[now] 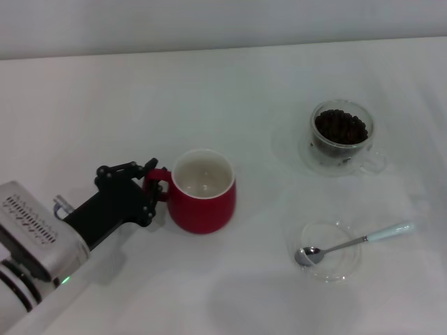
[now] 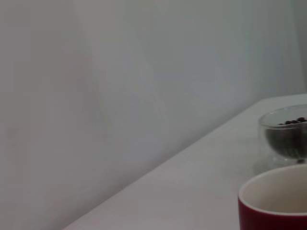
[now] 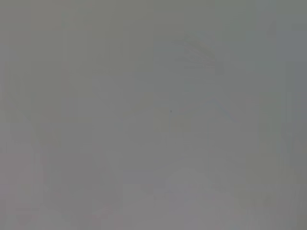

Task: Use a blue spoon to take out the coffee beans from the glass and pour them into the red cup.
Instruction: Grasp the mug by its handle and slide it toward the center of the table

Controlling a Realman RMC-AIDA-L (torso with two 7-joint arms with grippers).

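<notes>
Head view: left tool (image 1: 151, 183) at red cup (image 1: 203, 192) handle.

The red cup (image 1: 203, 193) is showing a glossy ceramic glaze outside and a smooth white inside. The glass (image 1: 341, 137) is looking clear and smooth, holding dark, faintly shiny coffee beans (image 1: 340, 128). The blue spoon (image 1: 353, 243) is gleaming with polished metal at its bowl, its pale handle looking matt. The bench is looking smooth, white and bare. The left tool (image 1: 151, 187) is looking like matt black plastic.

Only a blank grey-white surface (image 3: 153, 115), possibly the table.
</notes>
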